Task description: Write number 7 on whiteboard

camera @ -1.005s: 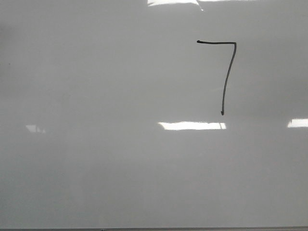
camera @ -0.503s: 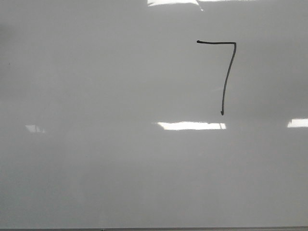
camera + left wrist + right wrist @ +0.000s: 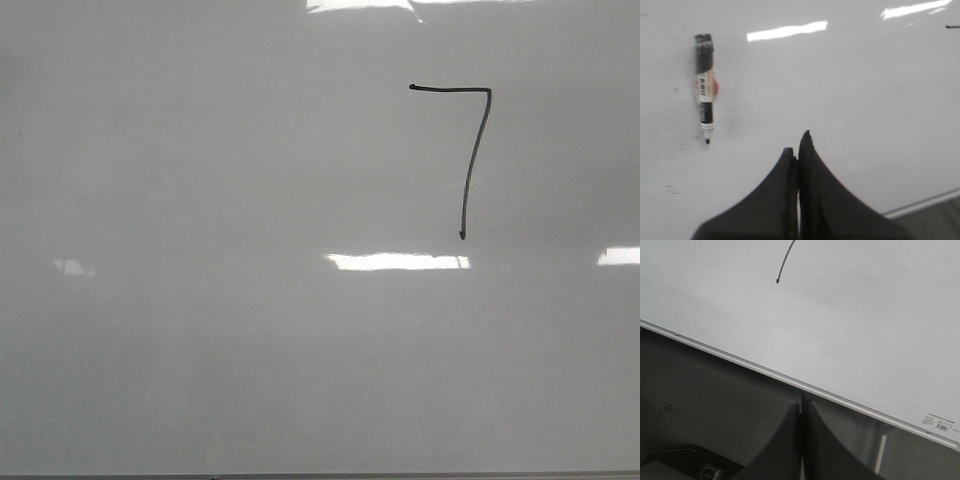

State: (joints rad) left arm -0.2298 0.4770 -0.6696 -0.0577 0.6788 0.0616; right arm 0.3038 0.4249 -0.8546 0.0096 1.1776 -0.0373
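Nothing moved since earlier frames; number 7 (image 3: 470, 150) done, upper right on whiteboard (image 3: 200, 300); marker (image 3: 705, 90) lying loose; left gripper (image 3: 797, 150) and right gripper (image 3: 802, 412) both closed, empty; writing looks finished, just park.

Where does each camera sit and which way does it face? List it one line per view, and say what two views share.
Front view: looks forward onto the whiteboard with the number 7 drawn on it; none of the robot's body shows.
Left wrist view: rides on the left arm, facing the board and a marker lying on it; the left end effector shows, shut and empty.
Right wrist view: rides on the right arm over the board's lower edge; the right end effector shows, shut.
Shared: the front and right wrist views both show the 7's downstroke.
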